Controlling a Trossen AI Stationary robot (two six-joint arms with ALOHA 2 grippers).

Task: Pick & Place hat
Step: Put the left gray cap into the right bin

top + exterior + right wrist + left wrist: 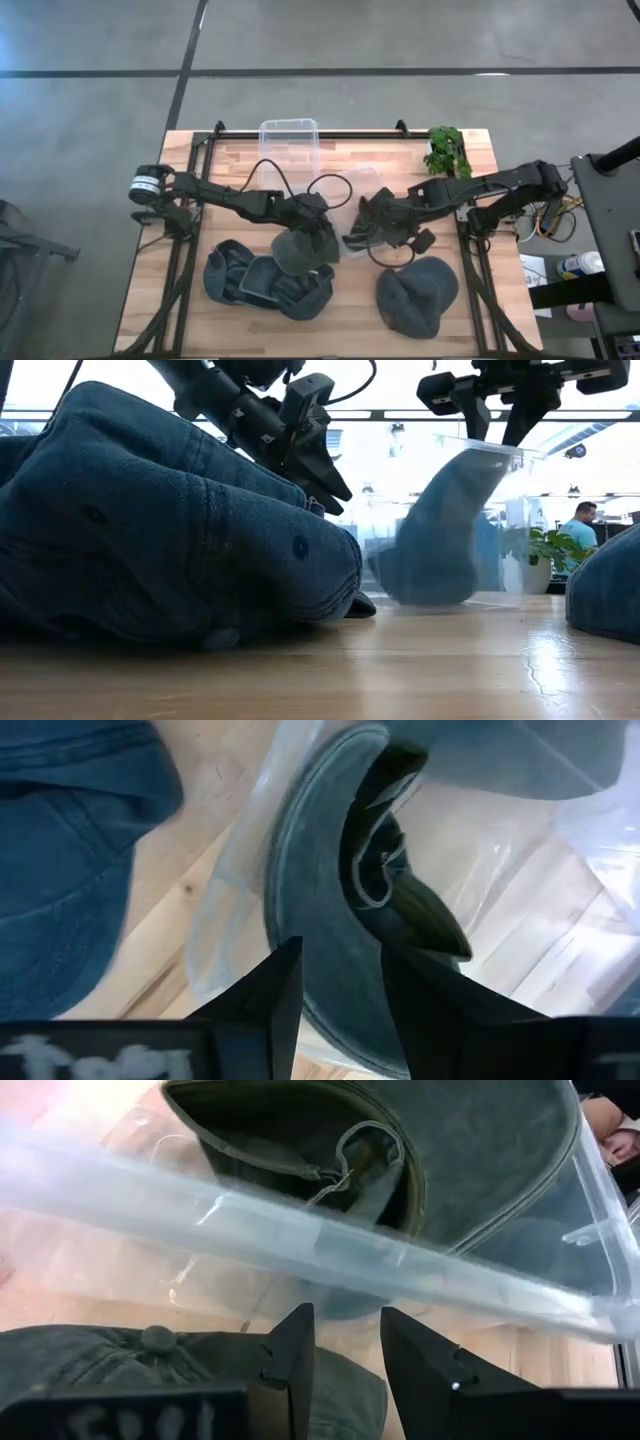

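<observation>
A clear plastic container (500, 490) stands on the table with a dark hat (437, 540) inside it, leaning on its wall; the hat also shows through the plastic (480, 1170) (320, 900). My right gripper (500, 438) (365, 230) is above the container, partly open. My left gripper (345, 1320) (322, 228) is open and hovers just left of the container, above another hat (150, 1345) that lies button-up on a pile of hats (260, 282). My right gripper holds nothing yet; its fingers are over the hat in the container. The fingers come from above, pointing down. The container stands flat on the table.
A second clear container (290, 140) sits at the far edge. A green plant (447, 150) stands at the far right corner. One more hat (415, 292) lies near the right near edge. A person (580, 525) sits beyond the table.
</observation>
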